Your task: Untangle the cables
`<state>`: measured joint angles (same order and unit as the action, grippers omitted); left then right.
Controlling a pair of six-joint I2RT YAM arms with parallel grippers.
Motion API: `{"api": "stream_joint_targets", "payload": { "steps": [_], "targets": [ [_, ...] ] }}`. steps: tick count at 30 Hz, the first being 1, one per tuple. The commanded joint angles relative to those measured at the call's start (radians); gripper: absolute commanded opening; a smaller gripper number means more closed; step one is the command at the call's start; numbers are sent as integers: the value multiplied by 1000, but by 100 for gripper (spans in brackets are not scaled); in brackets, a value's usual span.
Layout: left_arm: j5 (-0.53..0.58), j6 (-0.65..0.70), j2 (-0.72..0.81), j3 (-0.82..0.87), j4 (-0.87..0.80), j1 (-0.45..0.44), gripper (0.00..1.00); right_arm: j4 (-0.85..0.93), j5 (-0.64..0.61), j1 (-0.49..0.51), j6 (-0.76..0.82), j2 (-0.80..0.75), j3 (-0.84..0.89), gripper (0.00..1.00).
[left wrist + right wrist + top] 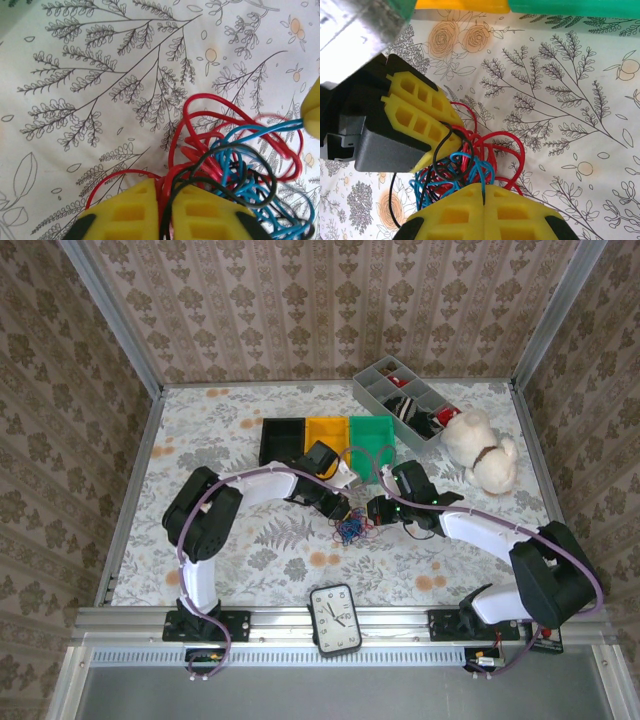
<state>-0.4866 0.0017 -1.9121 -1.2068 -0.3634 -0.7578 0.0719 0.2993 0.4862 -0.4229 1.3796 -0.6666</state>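
Cables [349, 530] in one red-blue-black tangle, left end effector [162, 192] and right end effector [484, 192] each clenched on it.

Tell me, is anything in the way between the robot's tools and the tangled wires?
No, nothing visible is in the way. The left tool is pinched on red strands of the cables, and the right tool looks pinched on a blue strand. Both touch the tangle directly.

I see the cables [349, 531] on the table [220, 430] between my left gripper [343, 512] and right gripper [373, 514], with the clock [335, 619] nearer me.
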Motion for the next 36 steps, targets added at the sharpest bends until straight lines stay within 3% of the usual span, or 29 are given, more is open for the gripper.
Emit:
{"api": "stream_joint_targets", "payload": {
  "steps": [1, 10, 14, 18, 23, 26, 31, 36],
  "targets": [
    [26, -2, -18, -16, 10, 2, 3, -23, 2, -13, 2, 37, 0, 0],
    [78, 2, -11, -9, 43, -13, 0, -32, 17, -18, -3, 74, -20, 1],
    [91, 12, -15, -17, 38, -23, 0, -43, 26, -18, -5, 102, -34, 7],
    [97, 17, -15, -17, 42, -26, 0, -59, 40, -17, -13, 132, -52, 20],
    [103, 20, -10, -15, 42, -31, 0, -69, 44, -17, -19, 151, -62, 27],
    [108, 19, -7, -12, 46, -31, 0, -69, 40, -17, -20, 148, -61, 24],
    [110, 20, -2, -7, 49, -32, 0, -89, -3, -18, -37, 114, -36, 5],
    [131, 12, 0, 0, 48, -32, 0, -92, -61, -27, -54, 62, -14, 4]
  ]
}}
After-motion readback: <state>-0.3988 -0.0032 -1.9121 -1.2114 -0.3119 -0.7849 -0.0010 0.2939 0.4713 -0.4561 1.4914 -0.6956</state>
